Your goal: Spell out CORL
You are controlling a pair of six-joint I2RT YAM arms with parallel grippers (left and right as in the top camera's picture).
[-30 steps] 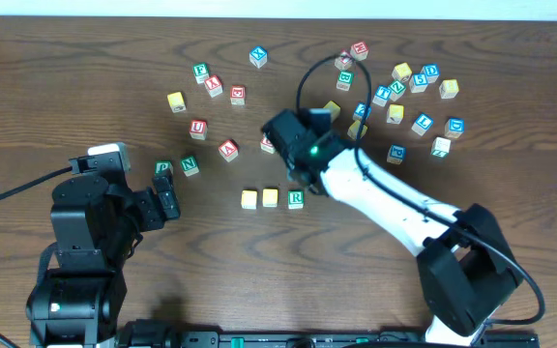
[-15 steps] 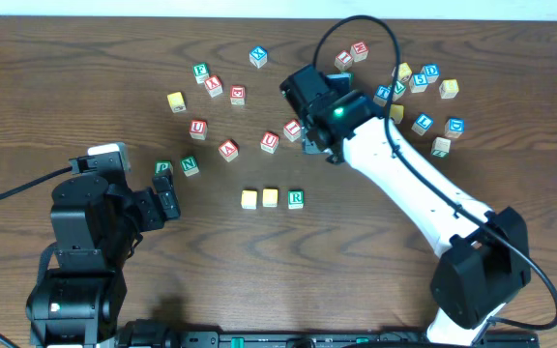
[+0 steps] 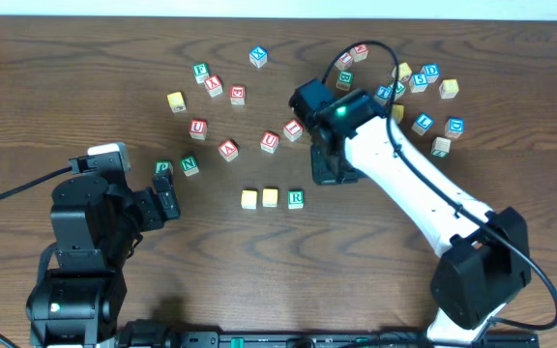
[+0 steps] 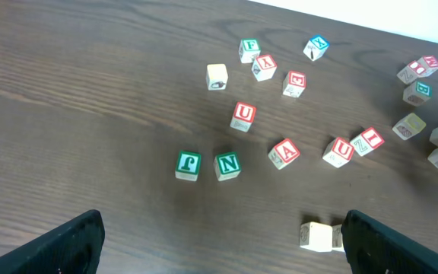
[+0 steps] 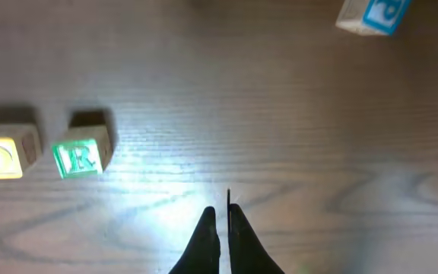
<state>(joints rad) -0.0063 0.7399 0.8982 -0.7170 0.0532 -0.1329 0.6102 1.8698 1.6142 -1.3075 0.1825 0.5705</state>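
Table (image 3: pixel 259 280) of dark wood carries two arms and a scatter of lettered cubes.

Right arm (image 3: pixel 404 188), white, reaches from the near right corner toward the centre. Left arm (image 3: pixel 85 227), black, sits at the near left.

Right gripper (image 5: pixel 220 217): fingers pressed together, nothing held between them. It hangs above bare wood, just to the right of the row of three blocks (image 3: pixel 271 198) and slightly to its far side, without touching it.

Left gripper (image 4: pixel 220 228): fingers spread wide, nothing held. It is well to the left of the row.

The row lies near the table centre and runs left to right, with narrow gaps between the blocks. The right end is the R block (image 5: pixel 82 152), white letter on a green face. Next to it is the O block (image 5: pixel 2 156), yellow letter. The letter on the left-end yellow block (image 3: pixel 249 199) cannot be read.

Loose cubes lie beyond the row, among them a red U block (image 3: pixel 270 141) and a green N block (image 3: pixel 190 165). A tighter blue and yellow cluster (image 3: pixel 422 123) sits at the far right.
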